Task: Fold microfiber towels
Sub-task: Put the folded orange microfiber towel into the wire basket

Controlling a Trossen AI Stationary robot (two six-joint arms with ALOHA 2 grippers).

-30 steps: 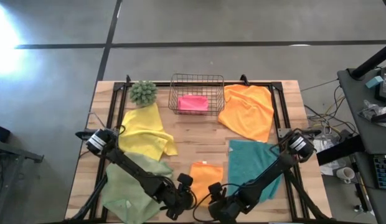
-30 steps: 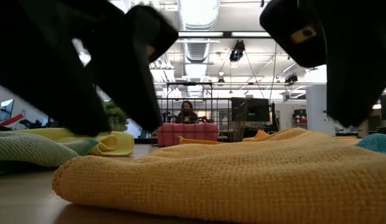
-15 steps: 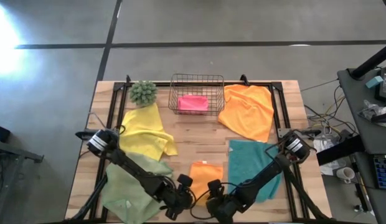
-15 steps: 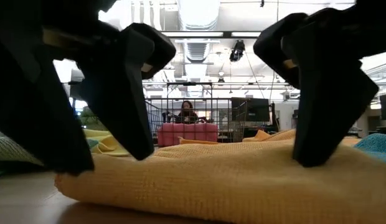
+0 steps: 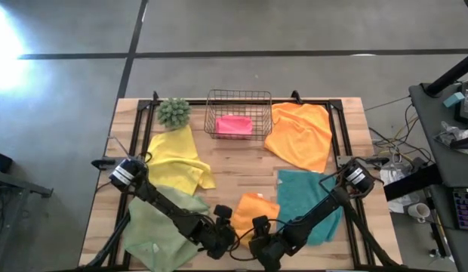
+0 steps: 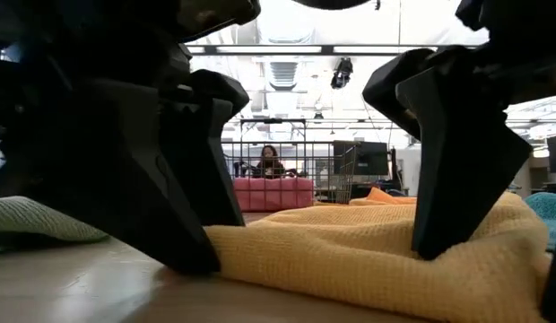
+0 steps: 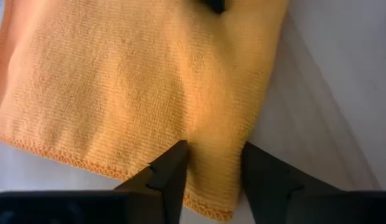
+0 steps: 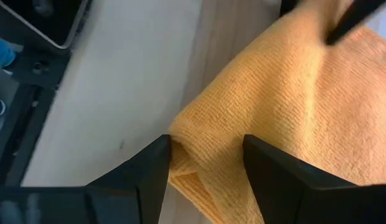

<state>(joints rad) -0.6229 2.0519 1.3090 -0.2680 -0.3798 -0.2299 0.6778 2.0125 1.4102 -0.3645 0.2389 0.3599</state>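
- The small orange towel [image 5: 254, 209] at the near bench [image 5: 241, 170] edge, flat a second ago, is now bunched and skewed.
- Left gripper [image 7: 213, 167] jaws are closing on its hem; right gripper [image 8: 202, 160] jaws straddle a corner, seemingly not yet clamped.
- Likely the next fold is starting.

The wooden counter [image 5: 241, 170] carries a copper wire basket [image 5: 238, 113] at its rear centre, containing a folded pink microfiber towel [image 5: 234, 125]. A spiky green ball plant [image 5: 173, 111] stands left of the basket. A small orange microfiber towel [image 5: 254, 207] lies front centre, between a pale sage green towel [image 5: 155, 227] and a teal towel [image 5: 306, 198].
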